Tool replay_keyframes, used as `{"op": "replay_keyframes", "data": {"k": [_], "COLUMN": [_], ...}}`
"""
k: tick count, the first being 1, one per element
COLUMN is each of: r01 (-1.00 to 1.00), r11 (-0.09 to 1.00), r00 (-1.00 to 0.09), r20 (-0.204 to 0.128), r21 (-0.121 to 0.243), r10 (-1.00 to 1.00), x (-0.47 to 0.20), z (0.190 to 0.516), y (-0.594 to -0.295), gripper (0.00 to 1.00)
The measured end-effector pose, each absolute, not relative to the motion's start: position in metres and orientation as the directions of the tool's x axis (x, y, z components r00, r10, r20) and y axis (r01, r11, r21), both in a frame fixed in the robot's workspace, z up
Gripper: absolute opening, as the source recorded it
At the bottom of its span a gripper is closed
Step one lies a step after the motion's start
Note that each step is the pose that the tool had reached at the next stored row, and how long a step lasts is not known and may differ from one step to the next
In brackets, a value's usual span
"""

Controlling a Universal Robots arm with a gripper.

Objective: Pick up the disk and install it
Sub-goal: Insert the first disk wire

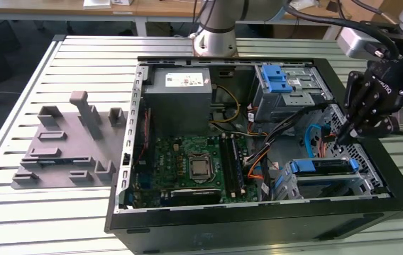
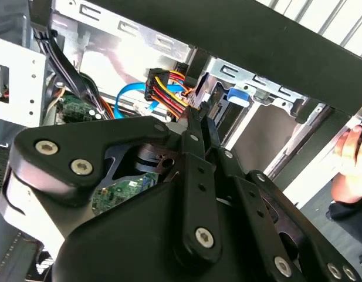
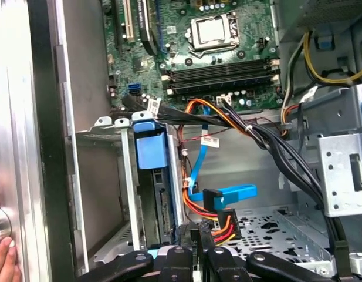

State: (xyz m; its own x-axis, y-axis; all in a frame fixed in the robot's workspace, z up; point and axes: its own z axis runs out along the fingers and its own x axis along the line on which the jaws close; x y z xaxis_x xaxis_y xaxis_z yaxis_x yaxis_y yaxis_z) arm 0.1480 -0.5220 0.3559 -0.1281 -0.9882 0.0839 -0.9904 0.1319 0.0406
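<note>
The disk (image 1: 320, 167) already sits in the cage (image 1: 367, 183) at the case's (image 1: 258, 223) front corner, blue rail up. The gripper (image 1: 337, 139) hangs just above that cage, fingers drawn together on the power plug (image 3: 223, 222). Installation looks nearly finished; remaining work needs careful clearance from the cables (image 3: 269, 141).

We count one open black computer case (image 1: 258, 223), one green motherboard (image 1: 187, 164), one grey metal power supply box (image 1: 176, 101), and one grey plastic fixture (image 1: 67, 143).
</note>
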Motion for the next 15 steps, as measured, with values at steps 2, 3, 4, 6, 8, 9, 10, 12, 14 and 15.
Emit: {"op": "replay_keyframes", "data": {"k": [2,3,4,6,8,9,10,12,14,15], "r01": [-0.992,-0.992,-0.993,-0.994,-0.995,-0.996,-0.996,-0.996,-0.997,-0.997], "r11": [0.123,0.119,0.114,0.101,0.09,0.086,0.083,0.079,0.078,0.078], "r00": [-0.12,-0.116,-0.111,-0.098,-0.087,-0.083,-0.08,-0.077,-0.077,-0.077], "r20": [0.084,0.083,0.083,0.082,0.078,0.074,0.069,0.063,0.059,0.057], "r21": [0.038,0.036,0.035,0.034,0.034,0.033,0.033,0.032,0.029,0.028], "r10": [-0.989,-0.99,-0.99,-0.992,-0.993,-0.994,-0.994,-0.995,-0.995,-0.995], "x": [0.1474,0.1471,0.1469,0.1466,0.1461,0.1458,0.1453,0.1439,0.1416,0.1408], "z": [0.3558,0.3558,0.3558,0.3554,0.3546,0.3541,0.3536,0.3529,0.3527,0.3527], "y": [-0.5239,-0.5249,-0.5258,-0.5264,-0.5267,-0.5269,-0.5271,-0.528,-0.5303,-0.5318], "gripper": [0.16,0.16,0.16,0.16,0.16,0.16,0.16,0.16,0.16,0.16]}}
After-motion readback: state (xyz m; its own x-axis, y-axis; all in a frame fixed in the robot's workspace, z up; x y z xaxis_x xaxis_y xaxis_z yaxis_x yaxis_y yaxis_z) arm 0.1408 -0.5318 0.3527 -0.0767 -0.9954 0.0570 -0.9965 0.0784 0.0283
